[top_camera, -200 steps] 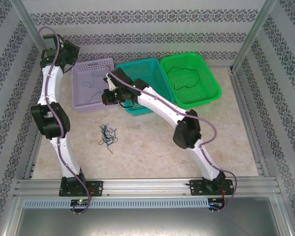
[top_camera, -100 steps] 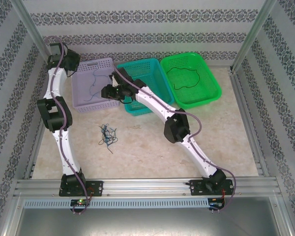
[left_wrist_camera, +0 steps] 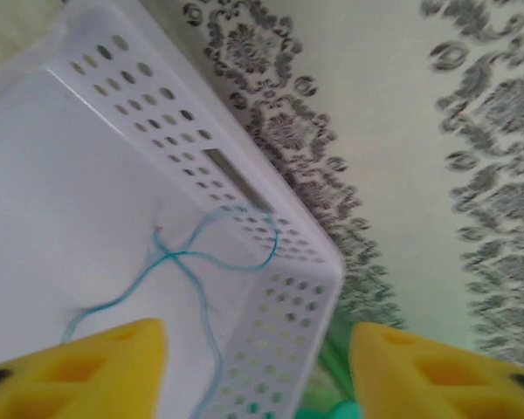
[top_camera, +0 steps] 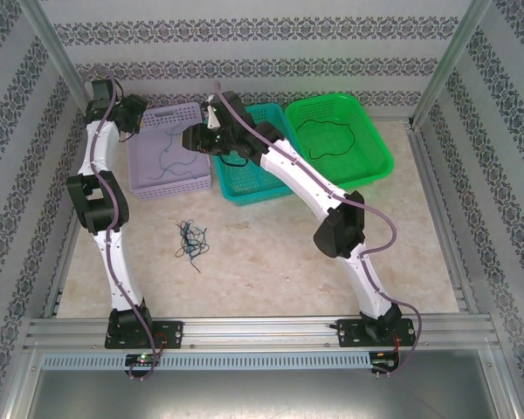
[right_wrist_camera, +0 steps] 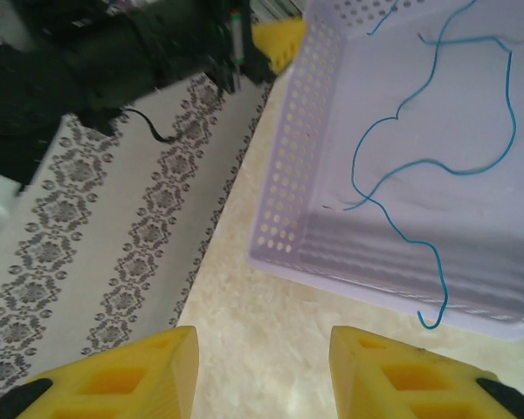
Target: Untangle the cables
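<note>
Both pincers hung released and empty at the lavender basket (top_camera: 170,188), where a blue cable (right_wrist_camera: 428,163) lay loose: the left pincer (left_wrist_camera: 258,336) at its far-left corner, the right pincer (right_wrist_camera: 262,349) by its right side. The tangled cables (top_camera: 190,240) lay on the tabletop (top_camera: 271,253), toward the arm bases, well apart from both, strung roughly far-to-near; the right pincer looked nearer. A black cable (top_camera: 336,140) lay alone in the green basket (top_camera: 358,179).

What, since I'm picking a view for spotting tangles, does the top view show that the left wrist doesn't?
Top: the tangle on the table and a black cable in the green basket. Left wrist: the left hand open, yellow fingers apart with nothing between. Both: the blue cable in the lavender basket.
</note>
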### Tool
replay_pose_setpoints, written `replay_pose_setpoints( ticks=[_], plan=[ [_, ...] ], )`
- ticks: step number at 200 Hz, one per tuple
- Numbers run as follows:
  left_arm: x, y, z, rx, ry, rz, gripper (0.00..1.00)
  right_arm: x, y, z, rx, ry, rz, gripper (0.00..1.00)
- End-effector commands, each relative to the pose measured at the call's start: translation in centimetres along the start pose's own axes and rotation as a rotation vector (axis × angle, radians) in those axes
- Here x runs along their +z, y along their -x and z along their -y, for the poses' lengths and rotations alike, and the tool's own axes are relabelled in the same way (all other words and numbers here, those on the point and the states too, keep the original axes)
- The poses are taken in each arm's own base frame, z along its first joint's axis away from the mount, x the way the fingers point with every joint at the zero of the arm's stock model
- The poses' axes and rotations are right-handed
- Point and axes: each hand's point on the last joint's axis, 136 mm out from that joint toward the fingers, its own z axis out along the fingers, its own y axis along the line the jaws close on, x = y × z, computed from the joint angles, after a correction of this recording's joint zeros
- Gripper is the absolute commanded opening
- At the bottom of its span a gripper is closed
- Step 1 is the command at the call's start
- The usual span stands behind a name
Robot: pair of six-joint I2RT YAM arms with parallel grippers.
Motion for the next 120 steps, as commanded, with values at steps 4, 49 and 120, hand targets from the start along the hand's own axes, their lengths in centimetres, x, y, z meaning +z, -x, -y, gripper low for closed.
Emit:
replay_pose_setpoints(
  ticks=[4, 49, 120],
  plan=[
    [-3.7, 0.2, 1.2, 0.033, 0.044, 0.021, 0.77, -2.1, 0.8, -0.2, -0.035, -0.013, 0.043, 0.44],
    [-8.9, -0.5, 2.7, 0.026, 0.077, 0.051, 0.8, -4.8, -0.4, 1.1, -0.031, -0.051, 0.057, 0.42],
    [-16.0, -7.9, 1.8, 0.0, 0.119, -0.027, 0.7, -9.9, -4.5, 5.4, 0.017, -0.121, 0.046, 0.38]
  ],
)
